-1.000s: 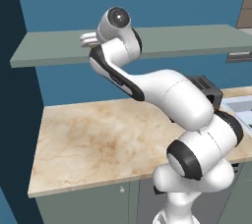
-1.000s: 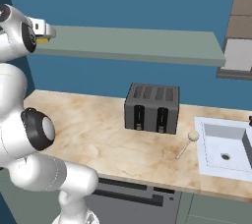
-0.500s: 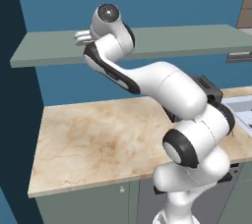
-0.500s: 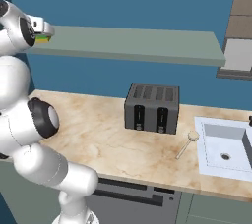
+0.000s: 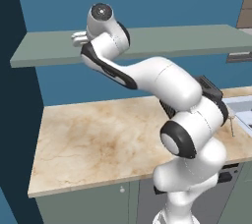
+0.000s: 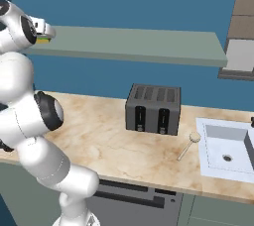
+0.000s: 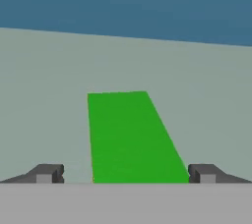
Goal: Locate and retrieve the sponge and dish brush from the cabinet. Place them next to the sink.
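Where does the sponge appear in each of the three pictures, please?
Left base view: I cannot make it out; the arm's hand reaches over the cabinet shelf at upper left.
Right base view: sponge, upper left, on the shelf's near end.
Hand view: lower centre, between the gripper tips.
Shared landmark: the grey-green shelf.

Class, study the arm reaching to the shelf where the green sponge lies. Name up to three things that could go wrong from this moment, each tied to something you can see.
1. The flat green-topped sponge lies between the open gripper fingertips, which barely straddle it; a shallow grasp may slip.
2. It sits near the left end of the long grey-green shelf board; a nudge could push it off.
3. Carrying it to the pale rectangular sink may clip the black slotted toaster or the small beige-headed dish brush lying on the counter.
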{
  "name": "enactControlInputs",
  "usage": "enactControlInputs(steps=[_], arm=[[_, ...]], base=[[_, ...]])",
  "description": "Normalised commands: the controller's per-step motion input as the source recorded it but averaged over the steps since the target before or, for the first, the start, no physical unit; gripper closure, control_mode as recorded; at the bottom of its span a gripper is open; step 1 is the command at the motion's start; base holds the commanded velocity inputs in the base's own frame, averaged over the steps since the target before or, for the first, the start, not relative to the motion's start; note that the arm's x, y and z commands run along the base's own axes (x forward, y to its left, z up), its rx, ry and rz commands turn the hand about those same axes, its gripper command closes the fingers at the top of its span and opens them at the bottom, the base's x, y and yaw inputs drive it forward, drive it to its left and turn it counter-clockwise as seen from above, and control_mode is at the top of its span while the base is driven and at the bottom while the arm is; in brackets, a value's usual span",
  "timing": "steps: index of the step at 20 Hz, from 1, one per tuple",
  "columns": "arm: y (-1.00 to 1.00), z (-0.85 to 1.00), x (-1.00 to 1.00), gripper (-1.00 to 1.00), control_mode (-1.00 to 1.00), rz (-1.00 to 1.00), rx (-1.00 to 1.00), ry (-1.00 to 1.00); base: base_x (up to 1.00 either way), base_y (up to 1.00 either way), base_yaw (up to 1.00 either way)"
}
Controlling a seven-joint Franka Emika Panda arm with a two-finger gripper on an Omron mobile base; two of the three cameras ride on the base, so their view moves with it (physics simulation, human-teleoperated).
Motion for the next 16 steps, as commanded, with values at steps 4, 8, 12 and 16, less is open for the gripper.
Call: enactControlInputs(steps=[4, 8, 12, 16], arm=[[0.0, -0.1, 0.32, -1.0, -1.0, -0.01, 0.0, 0.07], [0.0, -0.12, 0.3, -1.0, -1.0, 0.0, 0.0, 0.04], [-0.05, -0.19, 0.04, -1.0, -1.0, 0.0, 0.03, 0.05], [-0.01, -0.23, 0.0, -1.0, -1.0, 0.0, 0.01, 0.05]], base=[[0.0, 0.0, 0.0], [0.0, 0.0, 0.0], [0.0, 0.0, 0.0], [0.0, 0.0, 0.0]])
